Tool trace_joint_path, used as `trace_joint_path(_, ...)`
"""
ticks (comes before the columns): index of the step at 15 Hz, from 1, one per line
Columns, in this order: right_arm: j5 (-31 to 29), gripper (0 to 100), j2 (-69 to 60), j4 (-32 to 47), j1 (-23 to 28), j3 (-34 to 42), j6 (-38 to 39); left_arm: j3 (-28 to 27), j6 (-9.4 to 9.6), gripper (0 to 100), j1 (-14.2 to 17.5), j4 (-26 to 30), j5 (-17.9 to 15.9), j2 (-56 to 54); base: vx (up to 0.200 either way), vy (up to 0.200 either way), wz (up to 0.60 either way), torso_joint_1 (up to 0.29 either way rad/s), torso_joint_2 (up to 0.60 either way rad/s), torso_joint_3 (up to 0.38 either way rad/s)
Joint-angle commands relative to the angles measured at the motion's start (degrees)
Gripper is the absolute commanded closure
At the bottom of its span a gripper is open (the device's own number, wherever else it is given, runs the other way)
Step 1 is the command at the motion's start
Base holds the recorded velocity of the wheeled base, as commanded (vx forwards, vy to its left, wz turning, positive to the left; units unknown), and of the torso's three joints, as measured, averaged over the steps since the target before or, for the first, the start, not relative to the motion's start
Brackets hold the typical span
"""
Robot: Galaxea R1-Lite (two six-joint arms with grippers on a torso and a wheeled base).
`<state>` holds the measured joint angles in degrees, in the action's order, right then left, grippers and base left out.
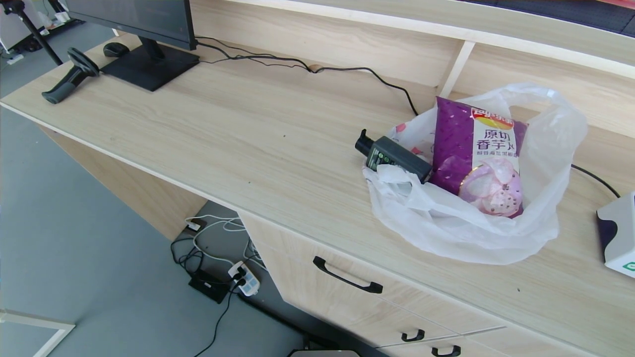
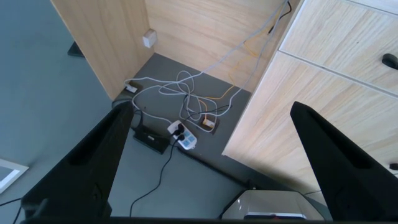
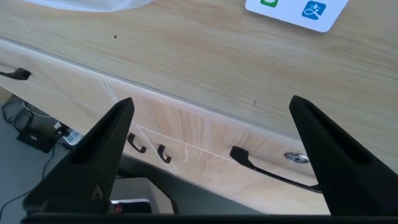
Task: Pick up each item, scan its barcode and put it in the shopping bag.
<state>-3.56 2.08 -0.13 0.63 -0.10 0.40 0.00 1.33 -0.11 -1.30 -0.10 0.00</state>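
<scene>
Both spread empty, left tool (image 2: 211, 109) and right tool (image 3: 211, 102) hang by the wooden counter (image 1: 248, 148).

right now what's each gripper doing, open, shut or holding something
Left gripper: open, holding nothing.
Right gripper: open, holding nothing.

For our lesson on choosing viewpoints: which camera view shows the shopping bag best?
Head view: the whole shopping bag lies on the counter, crisp packet and bottle inside. Right wrist view catches a sliver of its edge; left wrist view faces floor cables.
</scene>
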Motion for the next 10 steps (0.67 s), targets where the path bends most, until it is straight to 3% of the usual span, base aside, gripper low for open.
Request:
trace_joint_path(1,-0.04,0,-2.00,-0.04,-0.72,0.01,0.74,0.00,-0.01,0,0.02,-0.01,0.01,0.09,0.000,0.000,0.00,0.000,0.00,0.000)
trace_joint_path(10,-0.04,0,-2.00,0.05,-0.72,0.01,-2.25,0.00,-0.01,0,0.02,-0.01,0.01,0.09,0.000,0.000,0.00,0.000,0.00,0.000)
